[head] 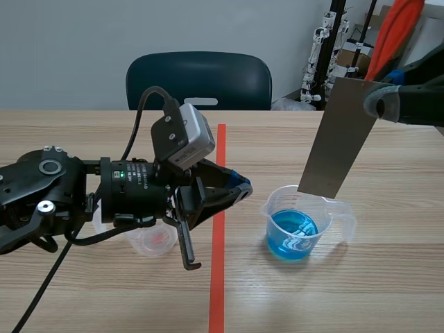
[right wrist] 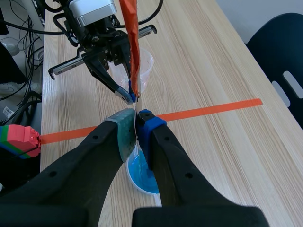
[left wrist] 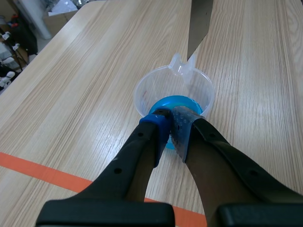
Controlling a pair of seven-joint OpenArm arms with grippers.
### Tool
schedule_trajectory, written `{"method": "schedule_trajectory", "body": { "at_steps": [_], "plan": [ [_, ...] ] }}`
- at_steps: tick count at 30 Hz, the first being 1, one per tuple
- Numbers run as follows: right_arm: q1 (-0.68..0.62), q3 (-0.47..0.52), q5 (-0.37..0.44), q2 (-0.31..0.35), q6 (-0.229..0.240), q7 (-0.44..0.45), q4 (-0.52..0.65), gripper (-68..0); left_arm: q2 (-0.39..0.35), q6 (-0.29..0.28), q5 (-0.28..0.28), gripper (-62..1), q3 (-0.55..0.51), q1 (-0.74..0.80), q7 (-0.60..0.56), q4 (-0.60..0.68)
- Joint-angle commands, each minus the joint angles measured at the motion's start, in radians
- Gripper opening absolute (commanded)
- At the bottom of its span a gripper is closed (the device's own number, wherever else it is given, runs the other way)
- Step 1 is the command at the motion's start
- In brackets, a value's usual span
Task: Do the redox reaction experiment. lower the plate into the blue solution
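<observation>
A grey metal plate (head: 340, 139) hangs tilted, my right gripper (head: 378, 104) shut on its upper edge. Its lower end is at the rim of a clear beaker (head: 343, 218) holding blue solution (head: 291, 234), and is above the liquid. In the right wrist view the plate (right wrist: 136, 127) shows edge-on between the pads, the blue solution (right wrist: 142, 177) beneath. My left gripper (head: 239, 189) is shut on nothing, left of the beaker. In the left wrist view its tips (left wrist: 170, 125) meet just before the beaker (left wrist: 147, 90), with the plate (left wrist: 201, 21) above the handle.
A small clear cup (head: 154, 239) with a pinkish bottom stands under the left arm. An orange-red tape line (head: 218, 277) runs down the table's middle. A dark chair (head: 198, 80) stands behind the table. An orange-red strip (right wrist: 131, 42) hangs ahead of the right fingers.
</observation>
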Motion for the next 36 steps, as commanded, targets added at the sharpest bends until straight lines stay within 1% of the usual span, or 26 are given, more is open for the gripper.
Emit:
{"method": "schedule_trajectory", "body": {
  "at_steps": [1,13,18,26,28,30,36],
  "plan": [
    [0.017,0.013,0.015,0.002,0.008,0.019,0.002,-66.9,0.005,-0.002,-0.013,-56.9,-0.003,-0.006,-0.014,0.023],
    [0.016,0.013,0.014,0.0,0.008,0.014,0.001,-66.9,0.004,-0.001,-0.013,-56.9,-0.003,-0.003,-0.014,0.023],
    [0.016,0.013,0.014,-0.037,0.008,-0.02,-0.029,-66.9,0.003,-0.001,-0.013,-56.9,-0.003,0.003,-0.014,0.023],
    [0.016,0.013,0.01,-0.068,0.008,-0.03,-0.056,-66.9,-0.012,-0.001,-0.01,-56.9,-0.004,0.005,-0.019,0.023],
    [0.016,0.013,0.01,-0.075,0.008,-0.039,-0.06,-66.9,-0.03,-0.001,-0.01,-56.9,-0.006,0.014,-0.044,0.023],
    [0.016,0.013,0.008,-0.08,0.008,-0.042,-0.064,-66.9,-0.055,-0.001,-0.01,-56.9,-0.025,0.038,-0.103,0.023],
    [0.016,0.013,0.008,-0.081,0.008,-0.041,-0.065,-66.9,-0.152,-0.001,-0.011,-56.9,-0.143,0.174,-0.34,0.023]
  ]
}}
